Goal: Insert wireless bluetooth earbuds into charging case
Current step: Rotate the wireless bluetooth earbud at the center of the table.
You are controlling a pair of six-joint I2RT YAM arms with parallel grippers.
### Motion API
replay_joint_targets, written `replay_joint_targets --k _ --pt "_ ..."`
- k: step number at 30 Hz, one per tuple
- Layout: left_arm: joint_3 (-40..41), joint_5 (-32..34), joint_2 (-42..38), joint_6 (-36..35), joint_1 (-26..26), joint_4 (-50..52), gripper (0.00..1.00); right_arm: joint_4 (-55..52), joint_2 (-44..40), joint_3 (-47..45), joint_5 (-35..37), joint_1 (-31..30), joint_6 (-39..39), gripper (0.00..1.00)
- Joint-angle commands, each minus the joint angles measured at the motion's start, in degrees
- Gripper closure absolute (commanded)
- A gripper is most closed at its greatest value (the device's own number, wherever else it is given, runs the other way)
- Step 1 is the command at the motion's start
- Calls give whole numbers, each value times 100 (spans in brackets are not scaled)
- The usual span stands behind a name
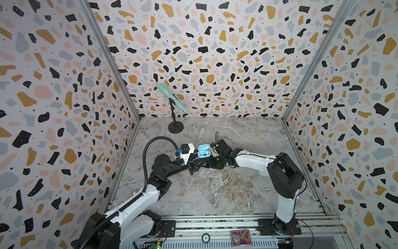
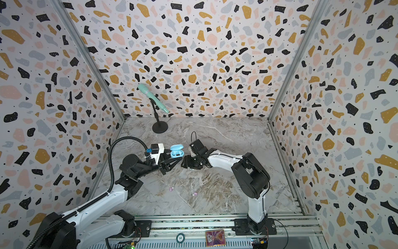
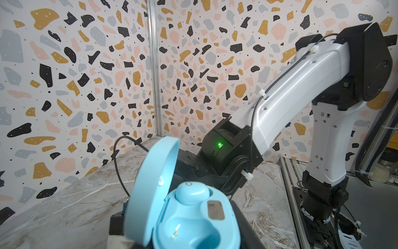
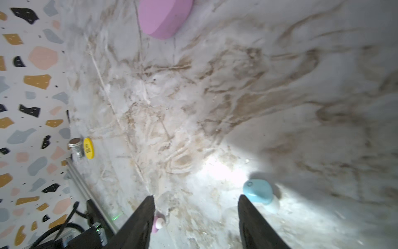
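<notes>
Marble table (image 1: 237, 140) is carrying everything, with both arms meeting mid-table. The left gripper (image 1: 201, 160) is clamping shut on the open light blue charging case (image 1: 203, 151), left of centre. Its lid (image 3: 150, 189) is standing up on the hinge. The right gripper (image 4: 196, 197) is pointing down at the table just right of and nearer than the case. Its jaws are standing apart and holding nothing.

Inside the case, a seated blue earbud (image 3: 191, 191) is filling one socket. The empty socket (image 3: 189, 226) beside it is showing its gold contacts.

The loose blue earbud (image 4: 257, 190) is lying on the table under the right wrist, just outside one fingertip and not between the fingers. Whether that finger is touching it, the wrist view is too blurred to say.

Two pink earbuds (image 1: 192, 189) are lying well apart from this, nearer the front, and are not part of this step. A pink case (image 4: 164, 17) is lying further off in the right wrist view.

Step in hand, as I judge it, is picking up the loose blue earbud:
- The right gripper is needing a sideways shift so the bud is centred between the fingers before closing.
- The fingers should be coming down to table level, since the bud is low and rounded.
- Closing slowly is wise, because an off-centre pinch is likely to squirt the bud away.
- The left gripper should be keeping the case steady, with the lid open and the empty socket facing up.
</notes>
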State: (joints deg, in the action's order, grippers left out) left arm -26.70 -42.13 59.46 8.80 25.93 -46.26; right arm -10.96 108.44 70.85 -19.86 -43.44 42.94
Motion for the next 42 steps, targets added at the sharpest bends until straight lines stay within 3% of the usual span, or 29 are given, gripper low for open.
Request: replay_joint_targets --k 1,12,26,42 --pt "79 -59 -133 22 -44 -306 87 -560 99 289 521 56 -339 38" --pt "77 -51 -161 43 -53 -301 87 -769 607 539 39 75 -851 35" --pt "103 -41 -222 69 -63 -267 87 -714 87 351 -739 -346 -700 36" --pt "156 -32 -330 106 -80 -258 87 -1513 -532 -74 264 -622 -655 35"
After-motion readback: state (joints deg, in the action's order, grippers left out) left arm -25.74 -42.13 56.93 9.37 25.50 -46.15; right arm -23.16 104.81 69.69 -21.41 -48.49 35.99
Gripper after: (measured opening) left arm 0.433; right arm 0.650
